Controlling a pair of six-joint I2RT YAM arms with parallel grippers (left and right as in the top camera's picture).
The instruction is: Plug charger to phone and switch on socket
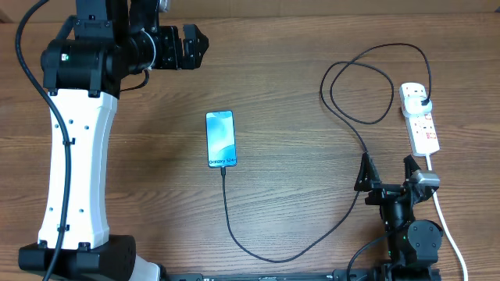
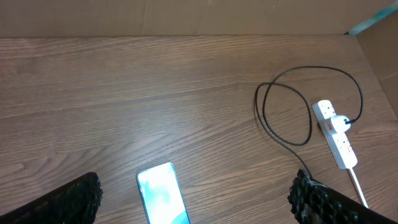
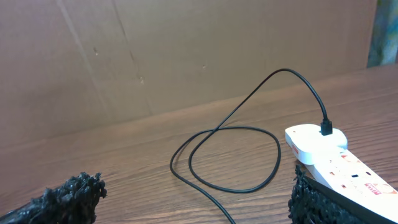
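both jaws wide and empty, we see: left gripper [image 1: 200,48] off beyond the phone [image 1: 220,139], right gripper [image 1: 387,172] by the socket [image 1: 422,119], charger [image 1: 226,204] joining the two.

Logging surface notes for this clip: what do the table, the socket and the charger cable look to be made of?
The table: wood or wood-look laminate, matte, with brown grain streaks. The socket: white moulded plastic, slightly glossy, with smooth rounded edges. The charger cable: black, probably a rubber or plastic sheath, flexible since it lies in loose loops.
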